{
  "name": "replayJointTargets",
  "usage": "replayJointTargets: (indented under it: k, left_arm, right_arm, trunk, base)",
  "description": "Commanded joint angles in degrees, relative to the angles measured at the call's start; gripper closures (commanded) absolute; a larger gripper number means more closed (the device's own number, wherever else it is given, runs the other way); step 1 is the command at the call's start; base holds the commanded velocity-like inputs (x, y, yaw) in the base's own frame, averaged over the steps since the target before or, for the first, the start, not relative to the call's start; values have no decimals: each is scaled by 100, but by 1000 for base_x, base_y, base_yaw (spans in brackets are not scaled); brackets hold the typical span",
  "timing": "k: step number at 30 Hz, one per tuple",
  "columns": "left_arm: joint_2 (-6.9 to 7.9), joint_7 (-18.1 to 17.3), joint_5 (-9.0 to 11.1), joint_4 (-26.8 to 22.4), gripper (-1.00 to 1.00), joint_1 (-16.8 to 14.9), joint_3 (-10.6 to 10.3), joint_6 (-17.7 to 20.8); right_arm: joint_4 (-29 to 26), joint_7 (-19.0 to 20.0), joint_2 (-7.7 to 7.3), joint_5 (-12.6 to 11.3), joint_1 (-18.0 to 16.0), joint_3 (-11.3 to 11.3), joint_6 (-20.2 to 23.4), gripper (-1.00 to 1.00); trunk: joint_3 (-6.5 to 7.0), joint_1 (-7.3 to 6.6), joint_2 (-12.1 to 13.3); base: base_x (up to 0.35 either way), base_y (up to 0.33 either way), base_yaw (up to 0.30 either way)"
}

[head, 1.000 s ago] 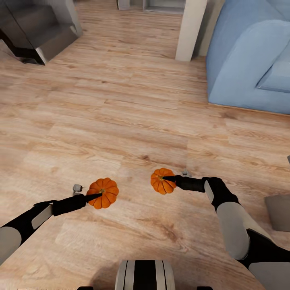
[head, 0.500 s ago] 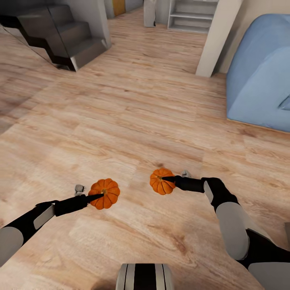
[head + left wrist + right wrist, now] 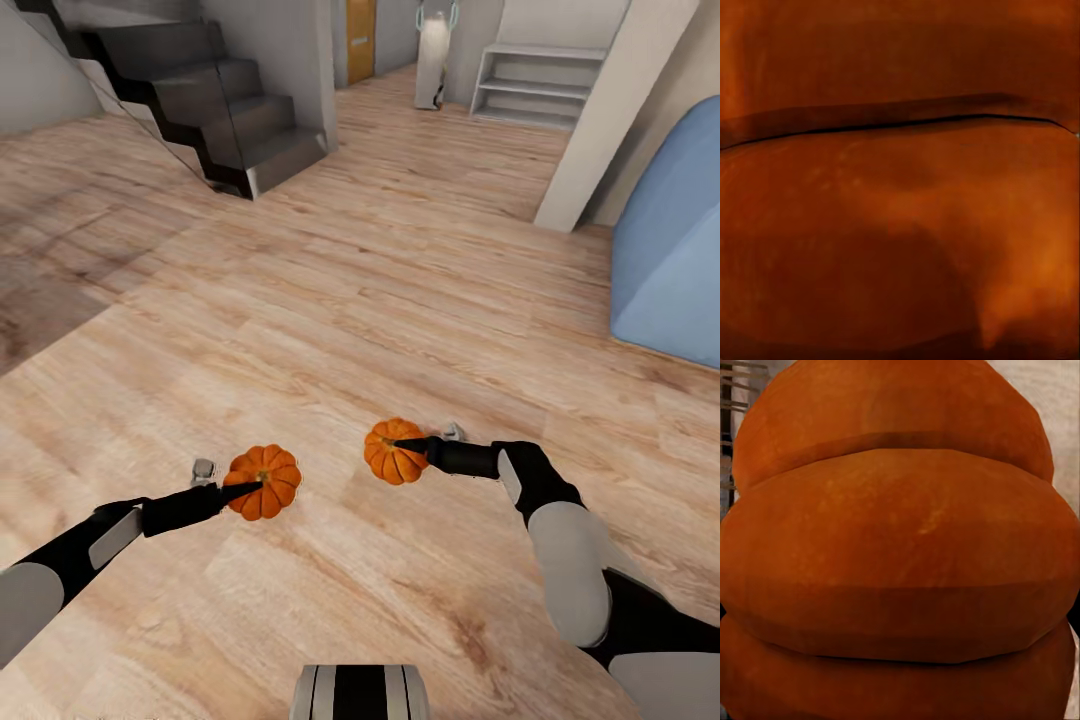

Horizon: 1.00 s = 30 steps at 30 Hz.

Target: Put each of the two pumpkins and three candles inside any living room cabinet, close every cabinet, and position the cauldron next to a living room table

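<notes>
Two ribbed orange pumpkins are carried above the wooden floor, one in each hand. My left gripper (image 3: 246, 487) is shut on the left pumpkin (image 3: 270, 482), its dark finger lying across the stem. My right gripper (image 3: 405, 445) is shut on the right pumpkin (image 3: 390, 458) in the same way. The left pumpkin's skin (image 3: 900, 225) is pressed close against the left wrist camera. The right pumpkin's ribs (image 3: 900, 555) bulge just as close in the right wrist view. The candles, the cabinet and the cauldron are out of view.
A dark staircase (image 3: 215, 95) rises at the far left. Far ahead stand a white shelf unit (image 3: 545, 85) and an orange door (image 3: 360, 35). A white pillar (image 3: 610, 120) and a blue sofa (image 3: 670, 260) stand at the right. Wooden floor (image 3: 330, 300) stretches ahead.
The camera has swung and lifted: the stairs, door and shelf have come more fully into view and the sofa has slid to the right edge. Both arms hold their pumpkins as before.
</notes>
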Motion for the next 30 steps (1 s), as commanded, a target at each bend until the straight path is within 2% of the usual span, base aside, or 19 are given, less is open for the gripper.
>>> replayJointTargets:
  k: [1,24,30]
  left_arm:
    - [-1,28,5,-3,100,0,5,2]
    - [13,62,16,-6,100,0,14,-7]
    - [7,62,15,-3,100,0,14,-7]
  right_arm:
    - [-1,0,2,-21,0,-3,12,100]
    - [8,-6,13,-28,0,-3,3,100]
    - [8,-15,93,-18,0,-3,-23,100]
  trunk:
    - [27,-2,2]
    - [637,-62,32]
    - [783,-77,40]
  base:
    - [0,0,288]
    - [0,0,273]
    - [0,0,275]
